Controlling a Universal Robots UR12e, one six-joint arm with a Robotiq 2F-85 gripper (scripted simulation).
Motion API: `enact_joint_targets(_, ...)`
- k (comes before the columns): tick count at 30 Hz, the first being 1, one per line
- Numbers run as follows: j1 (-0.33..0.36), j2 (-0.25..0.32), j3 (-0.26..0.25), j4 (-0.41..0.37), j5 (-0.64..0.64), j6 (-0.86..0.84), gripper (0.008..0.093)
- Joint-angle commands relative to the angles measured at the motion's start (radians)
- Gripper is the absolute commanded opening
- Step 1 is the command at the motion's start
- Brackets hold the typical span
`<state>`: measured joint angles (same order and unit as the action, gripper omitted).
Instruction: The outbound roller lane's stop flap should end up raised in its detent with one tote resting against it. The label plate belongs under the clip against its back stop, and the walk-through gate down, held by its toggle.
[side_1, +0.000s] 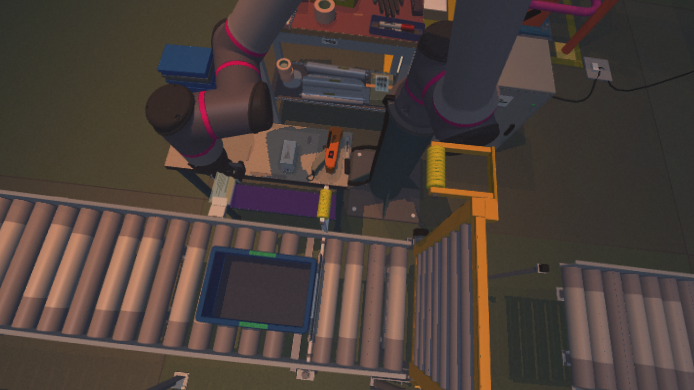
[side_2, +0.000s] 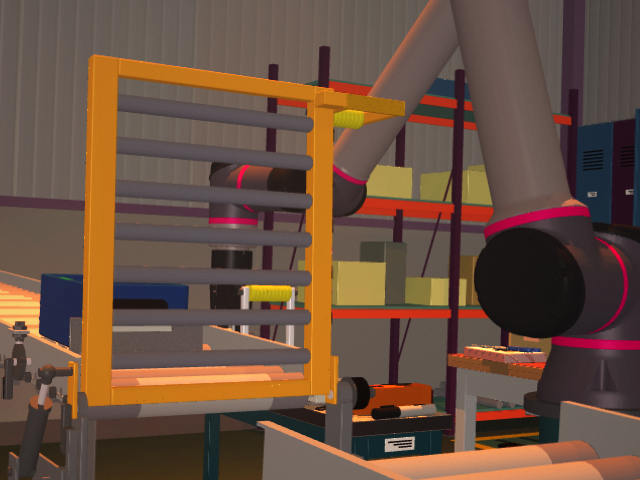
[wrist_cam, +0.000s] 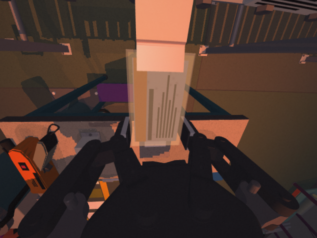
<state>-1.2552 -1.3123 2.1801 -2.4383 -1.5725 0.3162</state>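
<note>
On the roller lane, the blue tote (side_1: 259, 290) rests against the raised stop flap (side_1: 317, 295), whose yellow handle (side_1: 324, 202) stands at the lane's far rail. Behind that rail, my gripper (wrist_cam: 156, 133) has its fingers closed on the sides of the label plate (wrist_cam: 158, 105), a pale card with bar markings. The plate's far end reaches under the pale clip (wrist_cam: 161, 38) beside the purple holder (side_1: 275, 200). The orange walk-through gate (side_2: 207, 232) stands upright at the lane's right end, its yellow grip (side_1: 436, 167) near the arm's base.
The small workbench (side_1: 280, 155) behind the lane carries an orange scanner (side_1: 332, 150) and a grey box. A shelving rack with boxes stands farther back. A second roller lane (side_1: 630, 320) lies to the right across the gap.
</note>
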Motion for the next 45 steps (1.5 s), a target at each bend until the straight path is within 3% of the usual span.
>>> enact_joint_targets(1, 0.001, 0.000, -0.001, 0.000, 0.002, 0.001, 0.0080)
enact_joint_targets(45, 0.031, 0.015, -0.024, 0.006, 0.002, 0.031, 0.0080)
